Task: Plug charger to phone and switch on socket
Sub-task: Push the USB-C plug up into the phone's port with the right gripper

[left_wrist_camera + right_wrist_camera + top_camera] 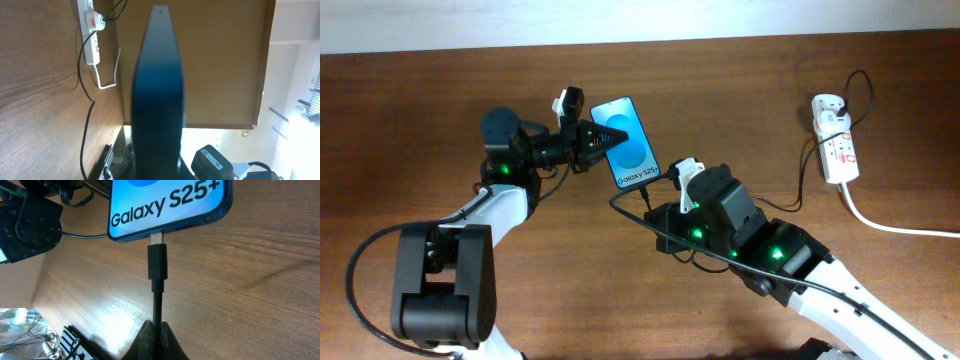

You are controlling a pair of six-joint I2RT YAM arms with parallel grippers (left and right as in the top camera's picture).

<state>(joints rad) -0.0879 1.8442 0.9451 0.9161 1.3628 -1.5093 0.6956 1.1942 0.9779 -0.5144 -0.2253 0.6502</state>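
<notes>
My left claw is clenched on the middle of the phone, screen facing up. From my left wrist I see only its dark edge, close and blurred. At the phone's lower end, under the black lettering, the charger's connector sits in line with the port. A sliver of its silver tongue shows between the black body and the phone's edge, so I judge the plug entered but not fully home. My right claw is pinched shut on the charger, gripping the thin cable just behind the connector, not the connector itself. To finish this well I should push straight along the phone's long axis, with my left claw bracing against the push so the phone does not slide or twist. The push must be slow, because a cable held that far back may buckle sideways instead of driving the tongue in. The silver should vanish before I let go. Far to the right the socket lies on the table, well apart from both claws, with its white cord trailing off. Its switch is not yet touched.
</notes>
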